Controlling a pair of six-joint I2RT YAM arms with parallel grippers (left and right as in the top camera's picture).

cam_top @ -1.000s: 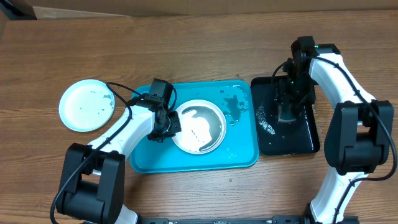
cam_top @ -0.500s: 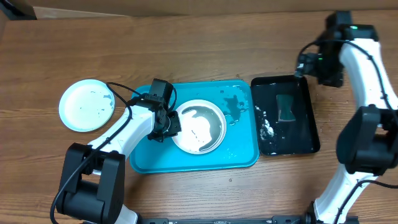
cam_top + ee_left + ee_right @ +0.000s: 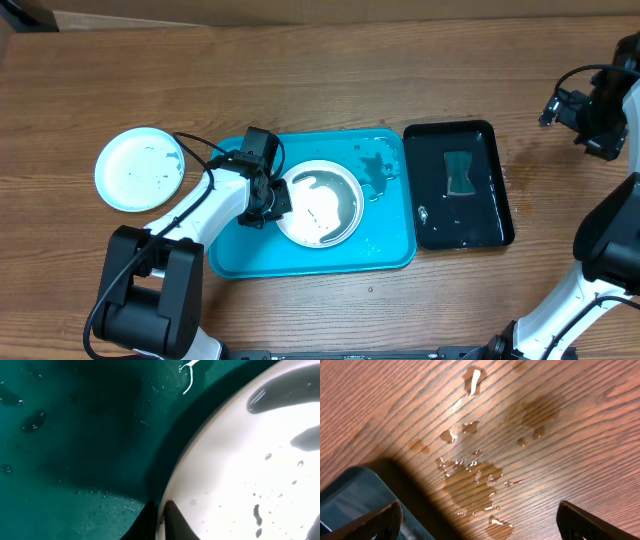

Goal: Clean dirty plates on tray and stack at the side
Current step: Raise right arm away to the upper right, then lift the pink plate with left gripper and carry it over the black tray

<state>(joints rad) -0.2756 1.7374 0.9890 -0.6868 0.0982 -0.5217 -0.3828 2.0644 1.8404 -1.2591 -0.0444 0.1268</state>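
A white plate with a white rim lies on the turquoise tray, wet, with small dark specks. My left gripper is shut on its left rim; the left wrist view shows the jaws pinching the plate's edge over the tray floor. A pale-blue-rimmed plate sits on the table to the left of the tray. A third plate is out of view. My right gripper is open and empty, over the table at the far right; its fingers are spread wide.
A glossy black tray right of the turquoise tray holds water and a dark green sponge. Its corner shows in the right wrist view. Water puddles lie on the wooden table beside it.
My right gripper left the sponge in the black tray, then rose and swung right, off the tray. The left arm and plate have not moved.
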